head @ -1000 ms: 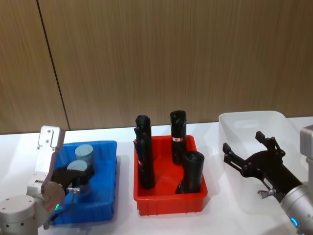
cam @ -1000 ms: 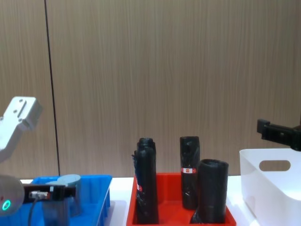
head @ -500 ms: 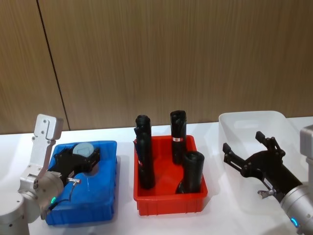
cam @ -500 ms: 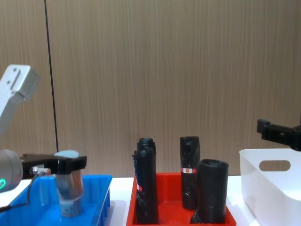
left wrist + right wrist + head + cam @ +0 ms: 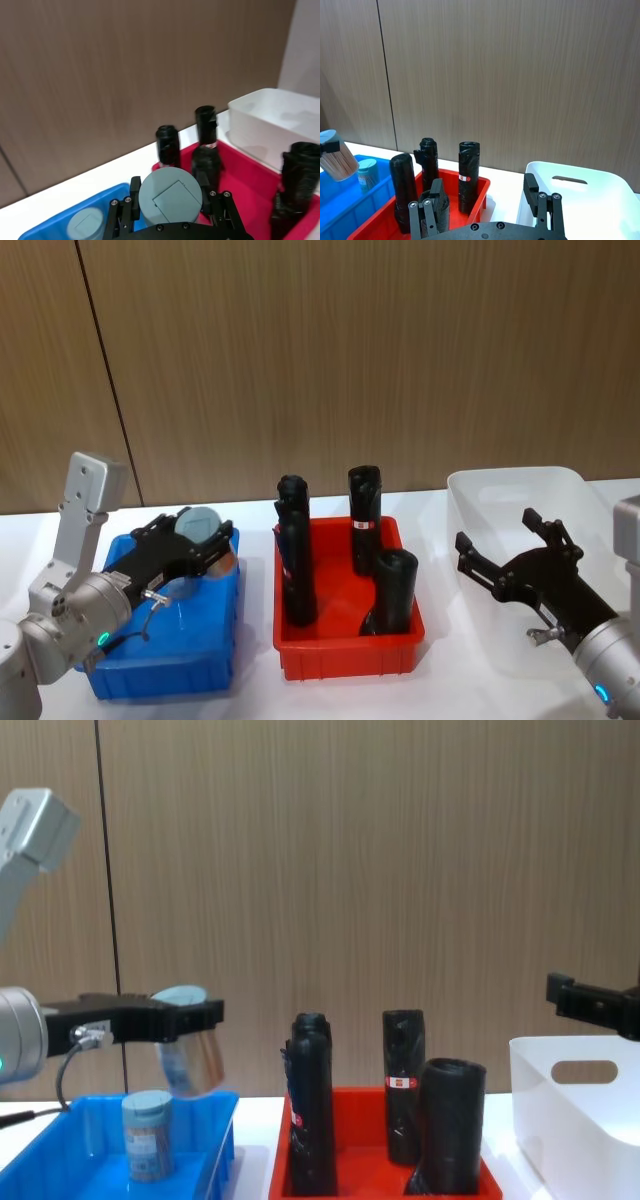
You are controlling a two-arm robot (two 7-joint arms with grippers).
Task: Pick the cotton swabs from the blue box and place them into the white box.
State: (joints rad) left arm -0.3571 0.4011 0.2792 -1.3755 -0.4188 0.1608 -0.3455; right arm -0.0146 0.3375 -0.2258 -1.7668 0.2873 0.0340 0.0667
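We see a red bin (image 5: 340, 660) on a white table (image 5: 256, 660), four black rolls (image 5: 364, 510) upright inside, two at its 9 o'clock, wood-panelled wall (image 5: 350, 360) at 12 o'clock.

I log one white table (image 5: 257, 540), running the full width of the head view. Three containers stand directly on it, in a row. At the robot's left: a shallow blue box (image 5: 165, 686) with a rimmed edge. In the middle: a red bin (image 5: 350, 660) of similar size, just beside the blue box, with a narrow strip of bare tabletop between them. At the right: a taller white box (image 5: 470, 530) with rounded corners and an oval handle cut-out, apart from the red bin. All three sit flat.
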